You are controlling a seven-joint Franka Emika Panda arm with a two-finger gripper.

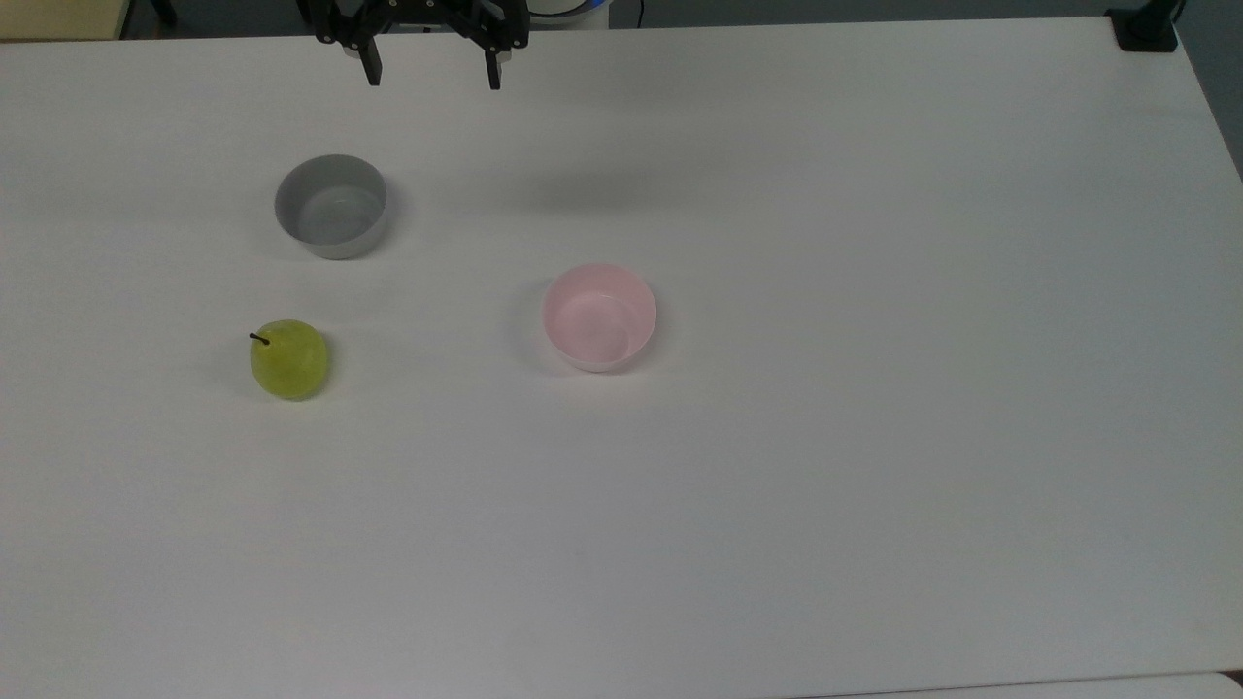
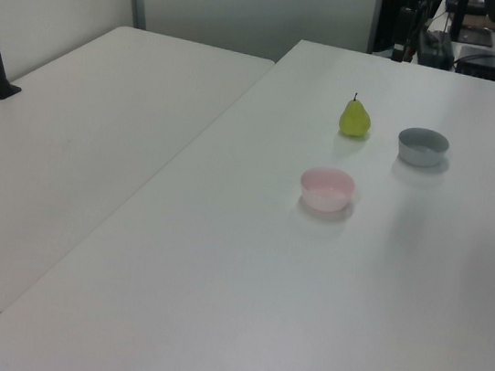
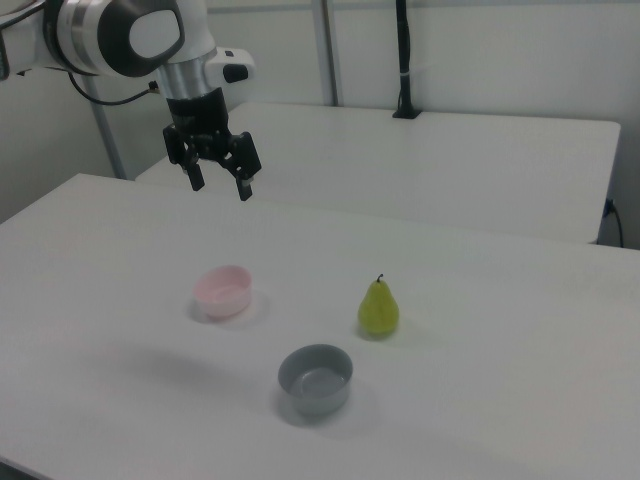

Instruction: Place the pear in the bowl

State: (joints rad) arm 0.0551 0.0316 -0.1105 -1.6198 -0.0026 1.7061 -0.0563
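The yellow-green pear stands upright on the white table, stem up, at the top view's left; I also see the pear in the left view and the pear in the right view. The pale pink bowl sits empty near the table's middle, also as the bowl and the bowl. My gripper hangs open and empty high above the table's far edge in the top view; in the right view the gripper is well above and behind the pink bowl.
An empty grey bowl stands beyond the pear in the top view, and shows as the grey bowl in the right view. A second white table adjoins at the left view's left. A black post stands on the far table.
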